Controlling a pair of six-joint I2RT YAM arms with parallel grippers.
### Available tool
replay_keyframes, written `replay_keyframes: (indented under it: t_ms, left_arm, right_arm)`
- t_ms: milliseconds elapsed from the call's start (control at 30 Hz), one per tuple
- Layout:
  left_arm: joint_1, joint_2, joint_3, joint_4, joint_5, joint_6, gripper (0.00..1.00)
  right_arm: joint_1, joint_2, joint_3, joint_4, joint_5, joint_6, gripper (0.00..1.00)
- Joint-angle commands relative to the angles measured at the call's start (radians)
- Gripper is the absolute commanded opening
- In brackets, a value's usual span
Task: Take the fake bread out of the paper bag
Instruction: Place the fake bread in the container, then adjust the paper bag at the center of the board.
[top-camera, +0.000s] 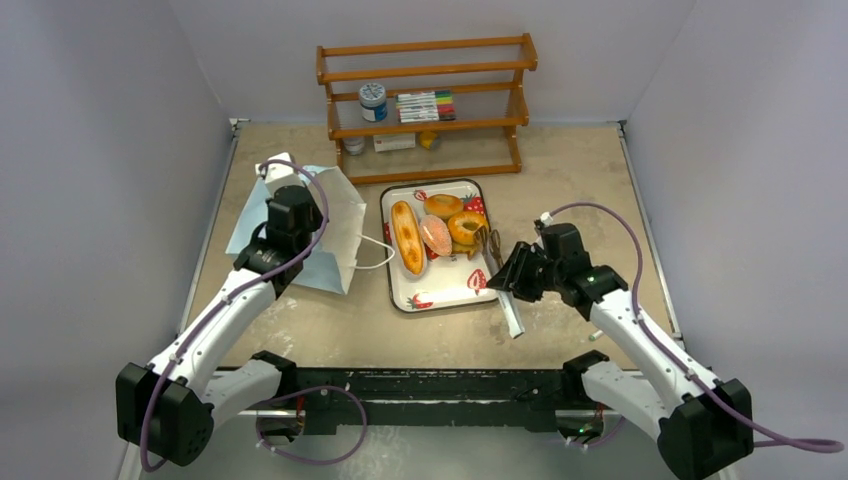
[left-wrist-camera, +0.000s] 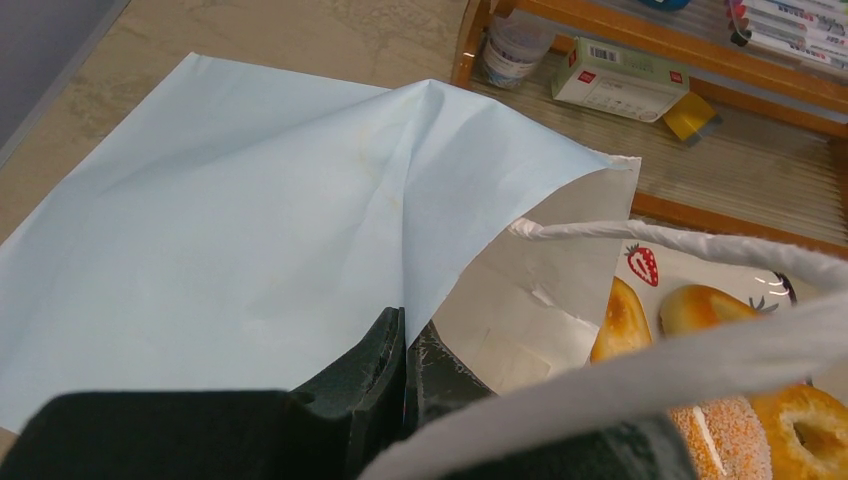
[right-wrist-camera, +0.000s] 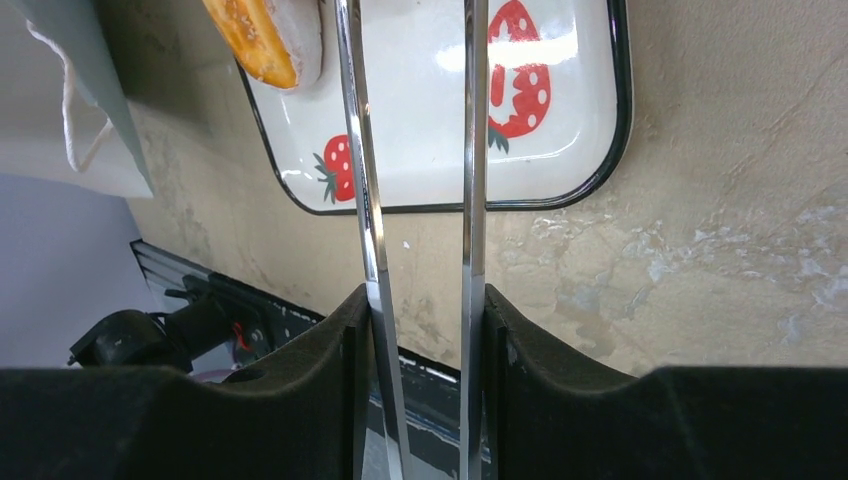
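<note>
**Top view.** The left pincer (top-camera: 294, 224) is clenched on the paper bag (top-camera: 335, 215). The bag lies on its side on the table (top-camera: 560, 180), spreading out to both sides of the pincer, with its mouth turned toward the tray (top-camera: 445, 290). The right pincer (top-camera: 512, 274) grasps a pair of metal tongs (top-camera: 511, 315). The tongs' tips reach ahead of it over the tray's near right edge, and their joined end sticks out behind it toward the arm bases. The fake bread (top-camera: 407, 237) lies on the tray, out of the bag, ahead and to the left of the right pincer. It is a long loaf, a pinkish oval (top-camera: 435, 235), a smooth bun and a ring partly over another piece, side by side.

**Left wrist.** The left pincer (left-wrist-camera: 405, 335) has its fingers pressed together on the bag's edge. The blue outside of the paper bag (left-wrist-camera: 230, 220) spreads ahead and to its left, and the white inside opens to its right. A white cord handle (left-wrist-camera: 600, 232) crosses just beyond. Past the bag's mouth, to the right, the fake bread (left-wrist-camera: 622, 322) sits on the tray (left-wrist-camera: 690, 272). A wooden rack (left-wrist-camera: 700, 45) stands farther ahead.

**Right wrist.** The right pincer (right-wrist-camera: 425, 300) holds the tongs (right-wrist-camera: 474, 150), one metal strip against each finger and a gap between the strips. The strips run straight ahead over the tray (right-wrist-camera: 430, 130). One orange end of the fake bread (right-wrist-camera: 255, 40) lies ahead to the left, apart from the strips. The paper bag (right-wrist-camera: 60, 160) lies farther left.
</note>
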Motion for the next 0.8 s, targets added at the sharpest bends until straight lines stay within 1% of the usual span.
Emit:
replay_keyframes:
  t_ms: [0,167,333,633,767]
  left_arm:
    - [0.000,-0.035,-0.001,0.053,0.032,0.023,0.00]
    - [-0.001,-0.048,-0.001,0.044,0.096,0.049,0.00]
    - [0.000,-0.064,-0.001,0.025,0.158,0.081,0.00]
    - [-0.001,-0.071,-0.015,-0.010,0.285,0.120,0.00]
    - [0.000,-0.076,-0.006,-0.048,0.319,0.139,0.00]
  right_arm:
    - [-0.004,-0.066,0.071,-0.030,0.041,-0.009,0.41]
    - [-0.004,-0.149,0.089,-0.073,0.044,0.007,0.40]
    - [-0.004,-0.189,0.124,-0.083,0.022,-0.006,0.40]
    - [0.004,-0.066,0.306,-0.061,-0.075,-0.118,0.36]
    - [0.071,0.003,0.366,-0.020,-0.098,-0.137,0.35]
